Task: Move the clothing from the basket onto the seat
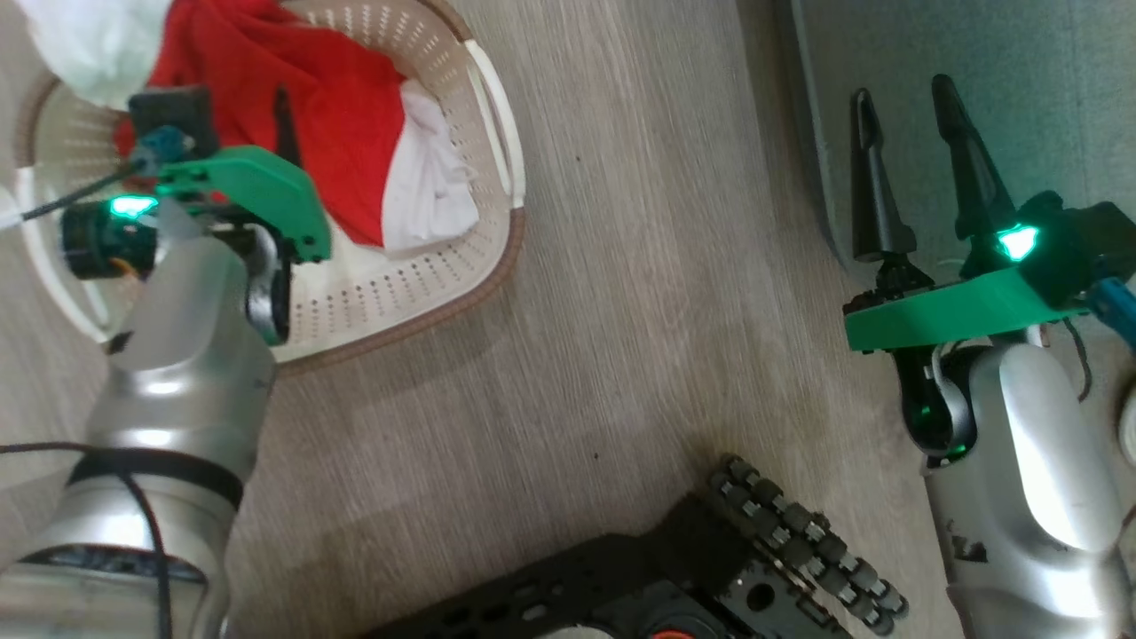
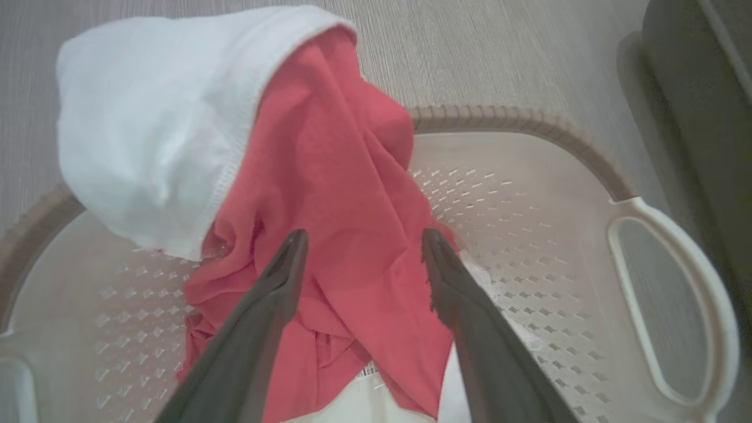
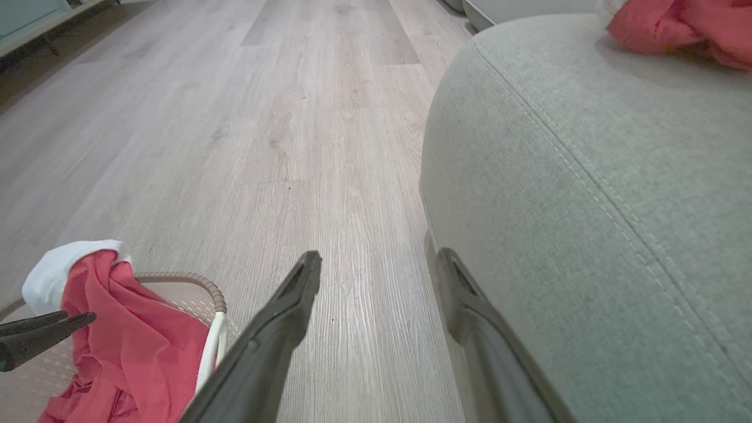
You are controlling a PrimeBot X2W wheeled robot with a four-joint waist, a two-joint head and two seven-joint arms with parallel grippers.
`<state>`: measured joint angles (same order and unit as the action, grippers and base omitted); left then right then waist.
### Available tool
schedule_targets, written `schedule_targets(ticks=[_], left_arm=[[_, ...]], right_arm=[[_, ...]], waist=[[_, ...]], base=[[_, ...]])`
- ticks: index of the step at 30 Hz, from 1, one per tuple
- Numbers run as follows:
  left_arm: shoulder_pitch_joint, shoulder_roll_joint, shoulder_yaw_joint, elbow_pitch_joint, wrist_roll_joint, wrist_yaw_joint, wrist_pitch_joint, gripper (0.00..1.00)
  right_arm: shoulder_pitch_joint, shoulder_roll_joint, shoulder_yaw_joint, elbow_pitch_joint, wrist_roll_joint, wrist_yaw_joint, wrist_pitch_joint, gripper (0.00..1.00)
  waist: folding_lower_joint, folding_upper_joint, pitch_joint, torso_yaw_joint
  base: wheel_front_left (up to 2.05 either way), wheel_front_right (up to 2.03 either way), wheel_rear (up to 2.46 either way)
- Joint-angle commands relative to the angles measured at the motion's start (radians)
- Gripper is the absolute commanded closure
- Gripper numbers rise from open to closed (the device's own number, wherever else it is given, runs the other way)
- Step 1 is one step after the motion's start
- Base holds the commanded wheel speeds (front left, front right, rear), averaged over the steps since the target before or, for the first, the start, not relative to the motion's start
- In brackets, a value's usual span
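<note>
The cream basket (image 1: 417, 293) stands on the floor at the upper left of the head view, holding red clothing (image 1: 302, 106) with white panels (image 1: 435, 186). My left gripper (image 2: 363, 241) is open above the basket (image 2: 511, 117), its fingers straddling a raised fold of the red clothing (image 2: 341, 194); a white part (image 2: 147, 129) drapes over the far rim. My right gripper (image 1: 919, 151) is open and holds nothing, at the edge of the grey seat (image 1: 1021, 62). In the right wrist view this gripper (image 3: 379, 258) points along the seat (image 3: 587, 176), where another red garment (image 3: 675, 29) lies at the far end.
Wood-look floor (image 1: 639, 266) lies between basket and seat. My black wheeled base (image 1: 781, 532) is at the bottom of the head view. The basket's white handle (image 2: 670, 305) faces the seat's side. Pale furniture (image 3: 517, 9) stands far off beyond the seat.
</note>
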<state>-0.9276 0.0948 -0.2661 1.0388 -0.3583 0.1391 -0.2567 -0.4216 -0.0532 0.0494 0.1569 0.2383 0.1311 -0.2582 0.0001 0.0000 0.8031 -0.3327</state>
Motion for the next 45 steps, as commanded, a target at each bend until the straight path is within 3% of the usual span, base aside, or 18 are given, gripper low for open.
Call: schedule_targets(ticks=[1,7,24,25,26,30,31,32,39,45], left_arm=[[-0.005,0.035,0.025,-0.007,0.019,0.012,-0.005,0.00],[-0.041,0.065,0.051,0.000,0.036,0.021,-0.005,0.00],[-0.082,0.073,0.083,-0.015,0.093,0.018,-0.005,0.00],[-0.083,0.071,0.084,-0.015,0.096,0.016,-0.005,0.04],[-0.084,0.069,0.085,-0.015,0.098,0.015,-0.005,0.19],[-0.084,0.062,0.089,-0.018,0.112,0.021,-0.005,0.64],[-0.084,0.060,0.090,-0.018,0.114,0.022,-0.005,0.78],[-0.084,0.057,0.091,-0.017,0.117,0.022,-0.005,1.00],[-0.076,0.034,0.104,-0.028,0.121,-0.007,-0.005,1.00],[0.033,0.007,0.154,-0.119,0.099,-0.045,-0.005,1.00]], right_arm=[[0.014,0.003,0.020,-0.036,0.013,0.000,-0.004,0.00],[0.003,0.003,0.022,-0.054,0.030,0.000,-0.004,0.00],[-0.011,0.003,0.039,-0.077,0.036,0.000,-0.004,0.00],[-0.009,0.003,0.036,-0.077,0.035,0.000,-0.004,0.00],[-0.006,0.003,0.034,-0.078,0.035,0.000,-0.004,0.00],[0.009,0.003,0.025,-0.081,0.030,0.000,-0.004,0.00],[0.012,0.003,0.022,-0.082,0.028,0.000,-0.004,0.00],[0.016,0.003,0.019,-0.084,0.026,0.000,-0.004,0.00],[0.021,0.003,0.001,-0.083,0.011,0.000,-0.004,0.00],[0.015,0.003,-0.013,-0.075,-0.013,0.000,-0.004,0.00]], waist=[[-0.0001,0.0000,0.037,-0.019],[-0.0001,0.0000,0.080,-0.029],[-0.0001,0.0000,0.125,-0.040],[-0.0001,0.0000,0.126,-0.040],[-0.0001,0.0000,0.126,-0.039],[-0.0001,0.0000,0.123,-0.037],[-0.0001,0.0000,0.122,-0.036],[-0.0001,0.0000,0.122,-0.034],[-0.0001,0.0000,0.113,-0.019],[-0.0001,0.0000,0.033,0.018]], base=[[0.00,0.00,0.00],[0.00,0.00,0.00],[0.00,0.00,0.00],[0.00,0.00,0.00],[0.00,0.00,0.00],[0.00,0.00,0.00],[0.00,0.00,0.00],[0.00,0.00,0.00],[0.00,0.00,0.00],[0.00,0.00,0.00]])
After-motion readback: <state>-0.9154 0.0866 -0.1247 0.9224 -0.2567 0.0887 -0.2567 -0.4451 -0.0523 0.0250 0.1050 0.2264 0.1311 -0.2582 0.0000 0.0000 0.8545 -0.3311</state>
